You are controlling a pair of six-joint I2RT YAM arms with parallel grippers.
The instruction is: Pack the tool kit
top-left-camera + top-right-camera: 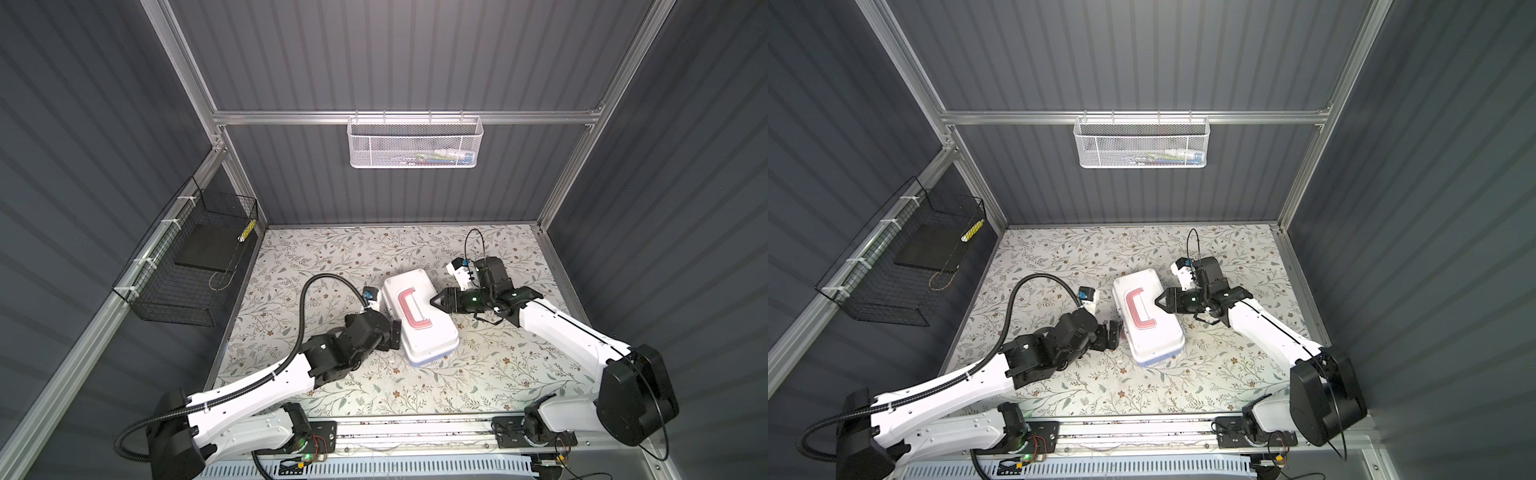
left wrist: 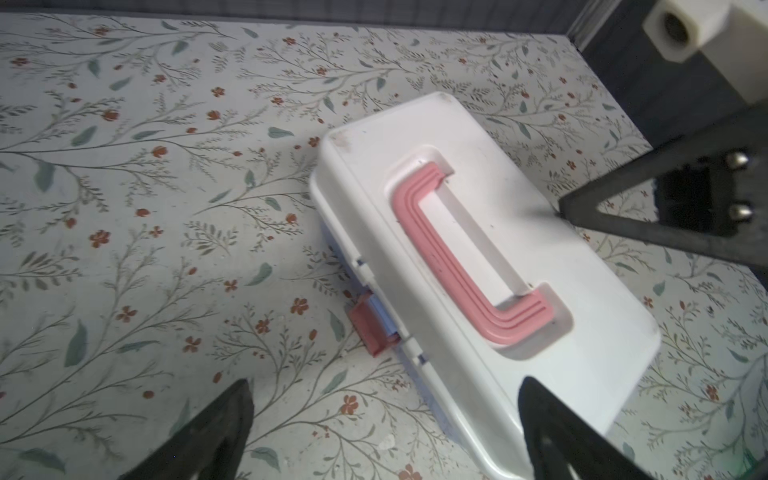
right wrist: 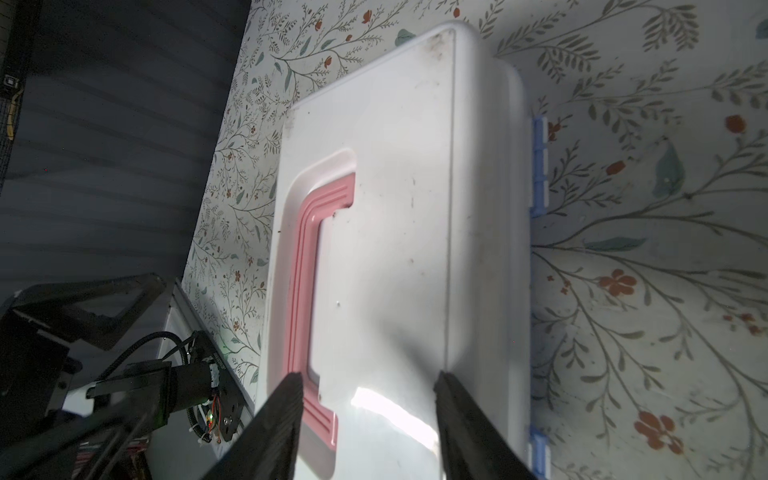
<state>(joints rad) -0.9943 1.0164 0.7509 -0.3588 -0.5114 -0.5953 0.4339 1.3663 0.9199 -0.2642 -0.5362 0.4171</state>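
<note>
The closed tool kit [image 1: 415,307] is set askew at the table [image 1: 332,257] centre. The left gripper [image 1: 393,334] is held wide apart at its 8 o'clock (by the pink latch [image 2: 370,328]); the right gripper [image 1: 435,301], also parted, is poised over the lid [image 3: 395,208] at 2 o'clock

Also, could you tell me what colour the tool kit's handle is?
The handle is pink, on a white lid; clearest in the left wrist view.

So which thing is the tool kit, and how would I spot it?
Look at the flowery table. Near its middle lies a rounded white box, the tool kit. Only it has a pink C-shaped handle on its lid; the white basket and the black basket hang up off the table.
</note>
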